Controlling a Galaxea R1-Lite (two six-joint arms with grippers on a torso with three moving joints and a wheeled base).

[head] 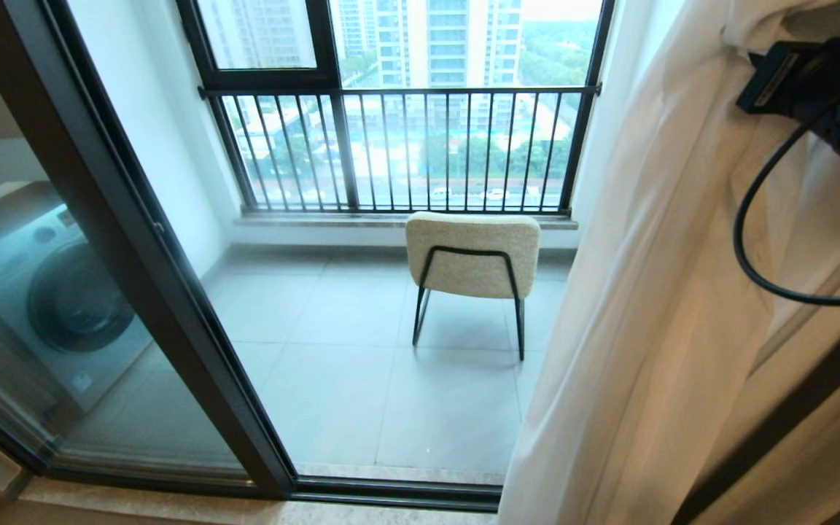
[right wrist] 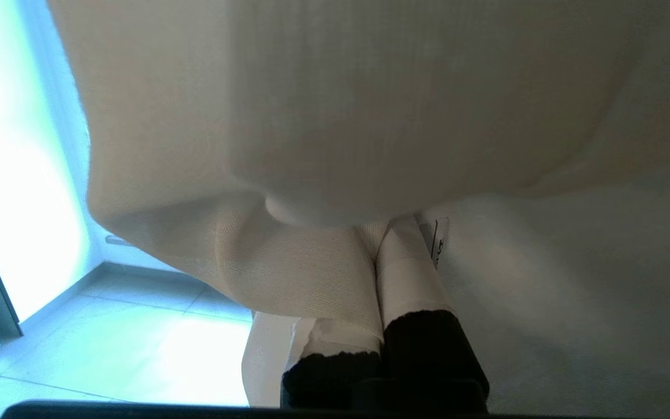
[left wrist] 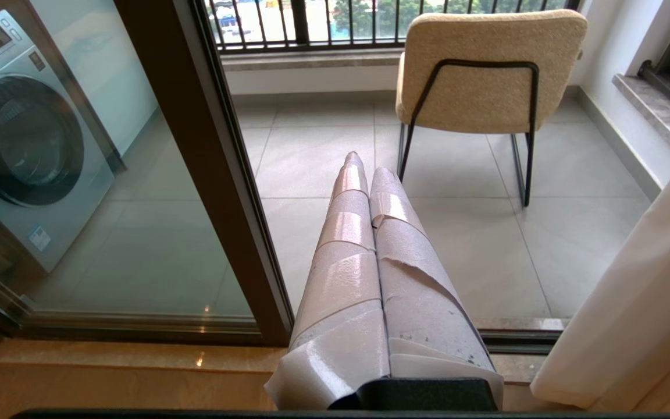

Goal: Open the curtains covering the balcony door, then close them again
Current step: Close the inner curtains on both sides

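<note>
Head view: the balcony door (head: 135, 277), dark-framed glass, runs diagonally at left, w/ a washing machine (head: 63, 292) visible through the pane. The doorway is uncovered, showing grey tile floor, a cream chair (head: 472, 255) w/ black legs, and a black-barred railing window (head: 398, 146) beyond. The curtains (head: 653, 306), sheer white w/ cream hem, are bunched at the right edge. The right arm's dark wrist and cable show at upper right, pressed into the fabric; its end effector itself isn't visible here.

Left wrist view: the left end effector (left wrist: 361, 169) hangs low in front of the door sill, its taped fingers (left wrist: 344, 233) pressed together, holding nothing. Door frame and washer on one side, chair ahead, curtain edge (left wrist: 649, 279) well apart on the other.

Right wrist view: the right end effector (right wrist: 384, 238) has both fingers together, and curtain fabric (right wrist: 335, 116) drapes over and around the tips. It looks clamped on a fold, though the tips are partly buried in cloth, so the pinch point is probably there but not plainly seen.

Progress, as judged: opening looks done, since the doorway is clear and the fabric is gathered to one side. Left to do: draw the curtains back across the door to the left.
</note>
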